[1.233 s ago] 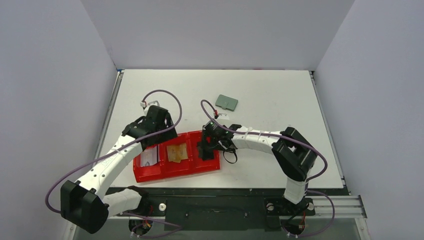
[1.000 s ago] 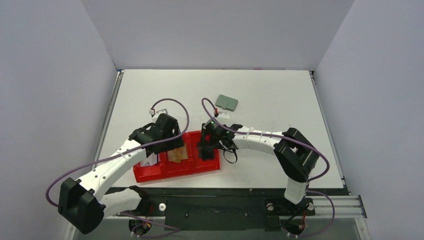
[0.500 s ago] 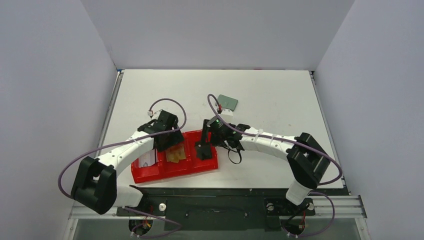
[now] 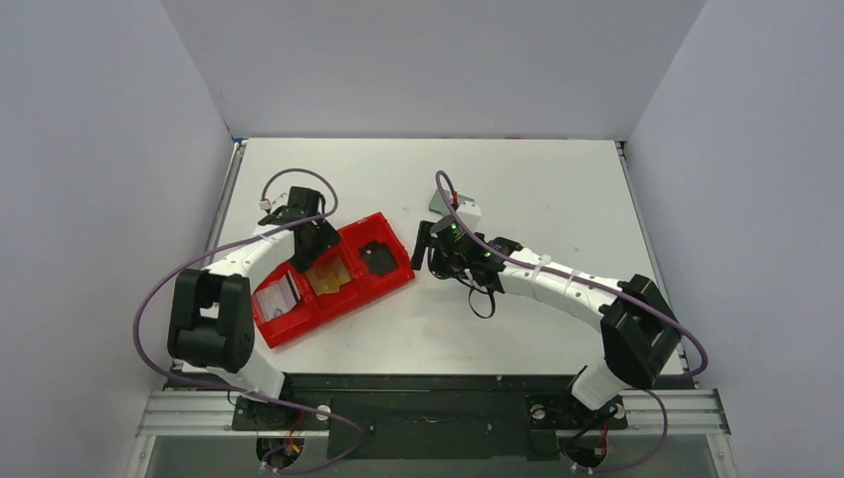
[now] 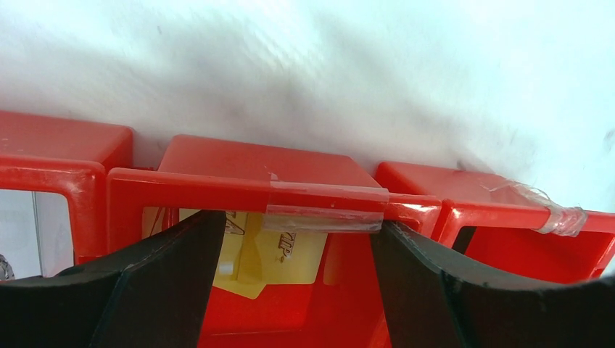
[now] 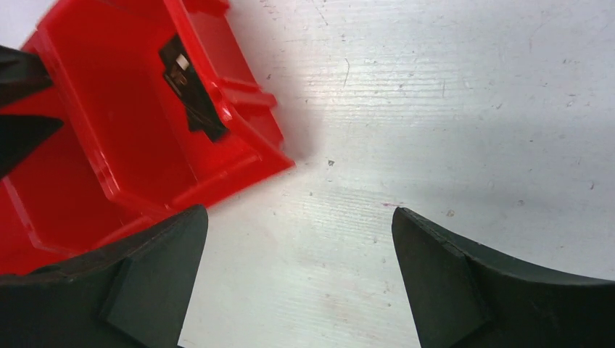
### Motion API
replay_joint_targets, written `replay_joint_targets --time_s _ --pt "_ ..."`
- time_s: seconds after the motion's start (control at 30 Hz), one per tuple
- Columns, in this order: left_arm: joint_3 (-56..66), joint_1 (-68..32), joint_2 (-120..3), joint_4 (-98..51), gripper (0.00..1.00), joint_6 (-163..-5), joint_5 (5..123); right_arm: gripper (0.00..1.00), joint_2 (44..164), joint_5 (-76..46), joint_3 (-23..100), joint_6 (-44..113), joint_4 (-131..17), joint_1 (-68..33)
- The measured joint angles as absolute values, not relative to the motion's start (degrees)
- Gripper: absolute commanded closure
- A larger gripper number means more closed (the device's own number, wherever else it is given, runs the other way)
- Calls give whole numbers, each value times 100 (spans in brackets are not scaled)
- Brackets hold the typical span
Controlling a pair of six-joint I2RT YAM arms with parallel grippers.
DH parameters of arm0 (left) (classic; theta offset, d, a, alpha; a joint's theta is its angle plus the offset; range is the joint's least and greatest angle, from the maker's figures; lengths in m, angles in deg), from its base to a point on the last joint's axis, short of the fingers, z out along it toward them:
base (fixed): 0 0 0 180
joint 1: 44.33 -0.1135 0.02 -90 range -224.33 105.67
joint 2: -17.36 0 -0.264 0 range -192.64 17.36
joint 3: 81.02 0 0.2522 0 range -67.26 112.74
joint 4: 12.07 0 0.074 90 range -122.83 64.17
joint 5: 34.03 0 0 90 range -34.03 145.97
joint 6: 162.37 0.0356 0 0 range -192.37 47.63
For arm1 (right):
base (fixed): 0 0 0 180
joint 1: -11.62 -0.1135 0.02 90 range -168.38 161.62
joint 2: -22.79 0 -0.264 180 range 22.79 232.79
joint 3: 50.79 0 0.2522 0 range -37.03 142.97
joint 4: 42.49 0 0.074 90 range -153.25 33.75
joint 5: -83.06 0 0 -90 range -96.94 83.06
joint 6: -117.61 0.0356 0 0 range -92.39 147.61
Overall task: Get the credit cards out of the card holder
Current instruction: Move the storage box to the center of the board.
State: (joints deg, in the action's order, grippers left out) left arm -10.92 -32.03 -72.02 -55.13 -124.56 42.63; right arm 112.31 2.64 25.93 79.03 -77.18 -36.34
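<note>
The grey-green card holder (image 4: 436, 202) lies on the table behind my right wrist, mostly hidden by it. A red three-compartment tray (image 4: 393, 284) sits skewed at centre left. It holds a whitish card (image 4: 279, 296), a tan-yellow card (image 4: 328, 274) and a dark card (image 4: 376, 256), one per compartment. My left gripper (image 4: 315, 247) is open, its fingers (image 5: 156, 279) down in the middle compartment on either side of the yellow card (image 5: 279, 250). My right gripper (image 4: 422, 255) is open and empty over bare table just right of the tray; the dark card (image 6: 192, 94) shows in its view.
Clear tape (image 5: 323, 217) wraps the tray's far rim. The enclosure walls stand close on the left, back and right. Purple cables loop above both wrists.
The tray has slid and turned toward the far left along with my left gripper. My right gripper has come off the tray's right compartment and moved back and right, leaving the dark card there.
</note>
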Motion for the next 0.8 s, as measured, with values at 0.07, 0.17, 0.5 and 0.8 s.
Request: replay_joint_targets --time_s 0.07,0.17,0.5,0.8 --pt "-884 -3411 -7403 -5495 28 -12454 4241 6 11224 262 2593 7857 -7757 -3586" --pt "-627 -3713 -7646 -5500 28 -12440 4204 6 11181 253 2555 7783 -7781 -3508" --pt "-310 -4513 -7923 -5592 28 -12320 4138 6 10927 218 2193 7660 -7803 -3134" --pt "-270 -4257 -7563 -5775 29 -11638 4160 6 10925 161 2151 7481 -7832 -2668"
